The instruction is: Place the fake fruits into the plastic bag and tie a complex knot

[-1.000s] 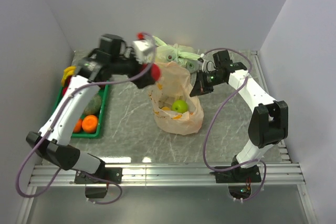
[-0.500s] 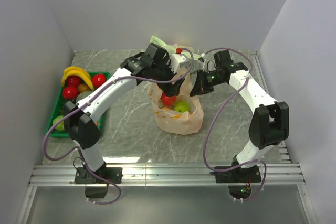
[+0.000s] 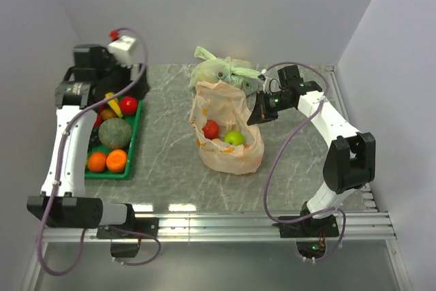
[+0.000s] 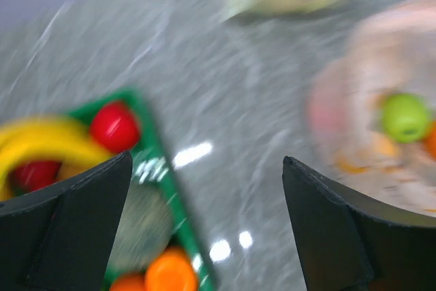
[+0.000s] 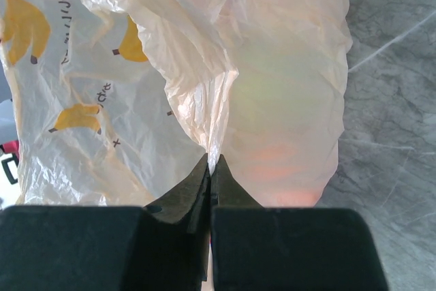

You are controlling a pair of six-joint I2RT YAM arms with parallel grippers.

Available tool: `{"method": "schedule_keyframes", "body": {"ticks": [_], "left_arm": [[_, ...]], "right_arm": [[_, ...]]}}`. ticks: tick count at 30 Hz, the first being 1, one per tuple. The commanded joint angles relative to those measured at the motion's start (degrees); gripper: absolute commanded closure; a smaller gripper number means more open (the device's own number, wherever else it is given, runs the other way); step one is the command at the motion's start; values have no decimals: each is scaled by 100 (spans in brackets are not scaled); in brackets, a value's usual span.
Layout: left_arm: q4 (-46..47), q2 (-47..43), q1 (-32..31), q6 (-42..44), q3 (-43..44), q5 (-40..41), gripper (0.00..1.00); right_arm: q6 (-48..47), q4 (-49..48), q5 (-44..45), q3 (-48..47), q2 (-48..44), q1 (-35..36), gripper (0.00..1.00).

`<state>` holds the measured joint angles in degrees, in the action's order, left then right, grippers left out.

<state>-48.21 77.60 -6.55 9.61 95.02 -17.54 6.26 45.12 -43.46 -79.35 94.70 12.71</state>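
**Top view:** The peach bag (image 3: 225, 97) is seen standing open mid-table (image 3: 170, 148), just in front of a pale green bag (image 3: 221, 71). A bagged red fruit (image 3: 210, 129) and a bagged green fruit (image 3: 234, 138) are seen inside, side by side. The right gripper (image 3: 261, 115) is set against the bag's upper right edge. The left arm (image 3: 65, 138) is raised over the far end of the green tray (image 3: 134, 140); its jaws cannot be told from here. In the tray: a dark melon ball (image 3: 114, 133), two oranges (image 3: 107, 161) at the near end, a loose red fruit (image 3: 128, 105) and a banana (image 3: 114, 105) at the far end.

**Left wrist:** The picture is heavily motion-blurred. The left gripper (image 4: 207, 161) is seen released: fingers spread wide, nothing between them. The tray corner is framed below, with the loose red fruit, the banana and one orange made out. The peach bag is at right, with the green fruit visible in it; the pale green bag is at the top edge.

**Right wrist:** The right gripper is seen clenched on a pleat of the peach bag's film, which is gathered into the closed tips. Banana prints (image 5: 27, 25) are visible on the left panel. A greenish and an orange glow are seen through the film at right; the shapes cannot be resolved. Bare table is seen on the right.
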Motion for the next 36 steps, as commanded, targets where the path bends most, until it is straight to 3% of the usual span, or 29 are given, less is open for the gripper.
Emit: {"method": "schedule_keyframes", "body": {"ticks": [1, 4, 8, 11, 14, 20, 24, 36], "left_arm": [[-733, -219, 1046, 365, -528, 58, 4], [-1216, -167, 2093, 1427, -853, 5, 5], [-1858, 210, 3586, 3691, -1030, -285, 3], [-2044, 500, 4045, 4451, -1038, -57, 4], [-2044, 711, 4197, 5320, -1117, -65, 4], [-1859, 1378, 4284, 6253, -1241, -459, 8], [-1640, 1784, 4284, 6544, -1118, -724, 10], [-893, 2654, 4249, 7310, -1267, -514, 12]], "right_arm": [[-116, 67, 22, -238, -136, -58, 100], [-99, 84, -4, -291, -92, -58, 100], [-143, 146, 4, -370, -56, -49, 100], [-125, 155, -31, -379, -30, -58, 100], [-73, 111, -57, -388, -4, -49, 100], [-29, 102, -48, -397, -12, -49, 100], [-72, 155, 4, -379, -30, -58, 100], [-2, 163, -4, -397, 40, -49, 100]]}}
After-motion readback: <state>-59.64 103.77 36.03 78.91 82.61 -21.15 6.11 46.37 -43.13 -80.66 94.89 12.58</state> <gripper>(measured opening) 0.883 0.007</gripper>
